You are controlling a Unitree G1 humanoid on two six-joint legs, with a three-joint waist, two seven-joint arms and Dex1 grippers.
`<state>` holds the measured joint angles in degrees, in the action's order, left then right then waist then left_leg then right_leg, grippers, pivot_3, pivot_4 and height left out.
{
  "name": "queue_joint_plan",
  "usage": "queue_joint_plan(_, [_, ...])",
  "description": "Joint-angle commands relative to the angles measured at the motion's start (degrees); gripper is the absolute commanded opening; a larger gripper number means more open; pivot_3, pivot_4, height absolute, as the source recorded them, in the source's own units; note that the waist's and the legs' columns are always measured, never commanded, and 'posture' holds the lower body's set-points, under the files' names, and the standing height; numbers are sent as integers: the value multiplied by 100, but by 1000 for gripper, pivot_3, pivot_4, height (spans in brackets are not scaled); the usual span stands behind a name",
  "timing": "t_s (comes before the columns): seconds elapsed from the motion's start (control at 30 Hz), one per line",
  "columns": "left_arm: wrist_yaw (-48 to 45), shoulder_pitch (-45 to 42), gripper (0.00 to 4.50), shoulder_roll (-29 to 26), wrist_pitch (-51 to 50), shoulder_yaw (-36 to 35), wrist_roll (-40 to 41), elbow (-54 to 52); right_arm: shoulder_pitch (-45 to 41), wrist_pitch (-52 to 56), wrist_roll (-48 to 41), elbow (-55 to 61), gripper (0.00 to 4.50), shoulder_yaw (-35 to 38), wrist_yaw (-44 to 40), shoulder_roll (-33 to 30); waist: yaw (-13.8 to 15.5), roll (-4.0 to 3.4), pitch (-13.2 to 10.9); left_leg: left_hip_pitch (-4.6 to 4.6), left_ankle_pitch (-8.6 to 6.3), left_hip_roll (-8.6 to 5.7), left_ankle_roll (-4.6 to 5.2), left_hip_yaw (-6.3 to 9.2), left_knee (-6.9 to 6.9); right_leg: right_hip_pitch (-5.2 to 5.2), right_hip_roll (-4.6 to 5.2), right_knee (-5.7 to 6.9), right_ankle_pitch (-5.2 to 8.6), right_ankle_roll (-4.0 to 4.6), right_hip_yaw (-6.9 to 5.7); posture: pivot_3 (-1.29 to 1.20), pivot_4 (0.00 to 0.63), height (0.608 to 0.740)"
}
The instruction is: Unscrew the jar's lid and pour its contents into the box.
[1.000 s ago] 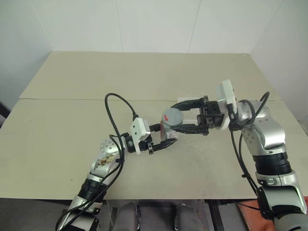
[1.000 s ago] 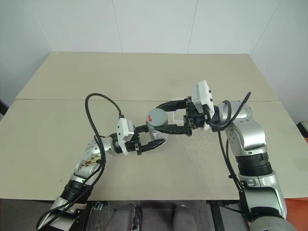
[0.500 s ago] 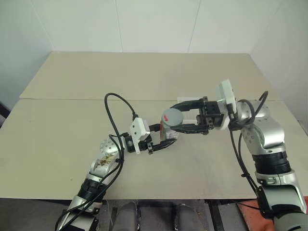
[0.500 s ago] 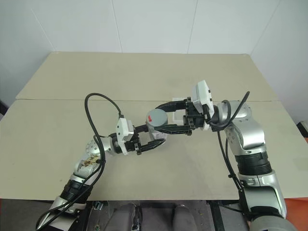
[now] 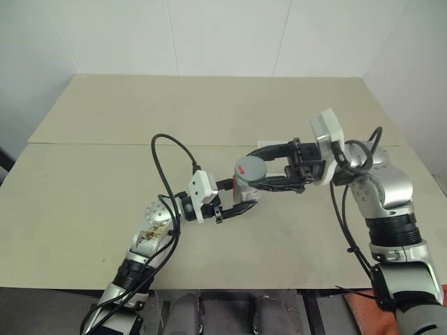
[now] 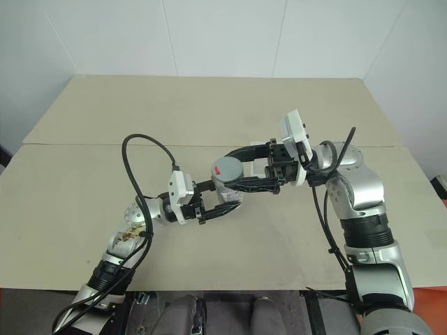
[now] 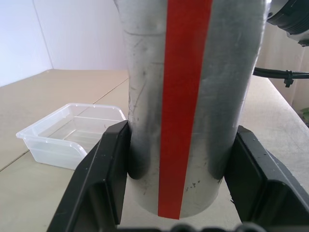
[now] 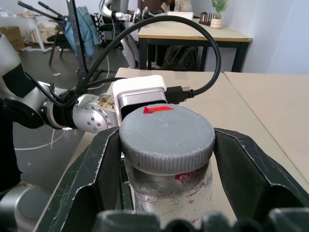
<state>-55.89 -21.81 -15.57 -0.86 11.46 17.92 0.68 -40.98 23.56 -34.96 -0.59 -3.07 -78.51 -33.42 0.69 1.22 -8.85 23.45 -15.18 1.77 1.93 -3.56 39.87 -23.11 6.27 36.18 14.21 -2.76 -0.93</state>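
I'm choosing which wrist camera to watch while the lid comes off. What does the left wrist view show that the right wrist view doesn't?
Left wrist view alone: the clear plastic box on the table, and the long red stripe down the jar's side. Right wrist view alone: the grey lid with the right hand shut around it, and the room behind. Both show the metal jar, gripped low by the left hand.

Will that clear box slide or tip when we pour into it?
The box looks thin and empty, so probably light and easily nudged. It is shallow and wide on the table, so tipping seems unlikely. Its clear walls may flex if bumped.
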Motion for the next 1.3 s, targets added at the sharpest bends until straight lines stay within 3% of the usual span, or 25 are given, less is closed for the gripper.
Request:
queue_joint_plan(0.03, [-44, 46, 2493, -4, 98, 95, -48, -119, -149, 47, -193, 164, 2815, 246, 60, 9, -1, 0, 0, 0, 0, 0, 0, 0, 0, 0, 0, 0, 0, 0, 0, 0, 150, 740])
queue_joint_plan(0.53, [-7, 51, 2493, 10, 115, 107, -42, -131, 8, -579, -75, -98, 2815, 929, 555, 11, 11, 0, 0, 1, 0, -1, 0, 0, 0, 0, 0, 0, 0, 0, -1, 0, 150, 740])
queue_joint_plan(0.77, [210, 108, 2493, -45, 49, -35, -59, -165, 1408, -888, 545, 346, 2815, 1782, 2064, -255, 36, 0, 0, 3, -1, -3, 2, -3, 1, 0, 1, -3, -1, -2, 3, 0, 150, 740])
queue_joint_plan(0.9, [268, 17, 2493, -127, 53, -183, -69, 24, 3088, -613, 1113, 1165, 2815, 2215, 3396, -87, 45, -1, 1, 0, 0, 0, -1, -2, -5, 2, 1, -1, -1, -2, 1, 0, 150, 740])
queue_joint_plan(1.03, [213, -166, 2493, -154, 87, -243, -69, 278, 4076, 1, 1321, 1616, 2815, 2290, 4237, 47, 8, -4, 3, -5, -1, -5, 1, -4, -2, 5, 3, 0, -1, -2, 9, 0, 150, 740])
queue_joint_plan(1.3, [164, -534, 2493, -83, 365, -302, -134, 911, 4630, 847, 1353, 1460, 2815, 2430, 4820, -105, -19, -8, 5, -14, -2, -4, 3, -4, -8, 8, -3, -4, -1, -3, 13, 0, 150, 740])
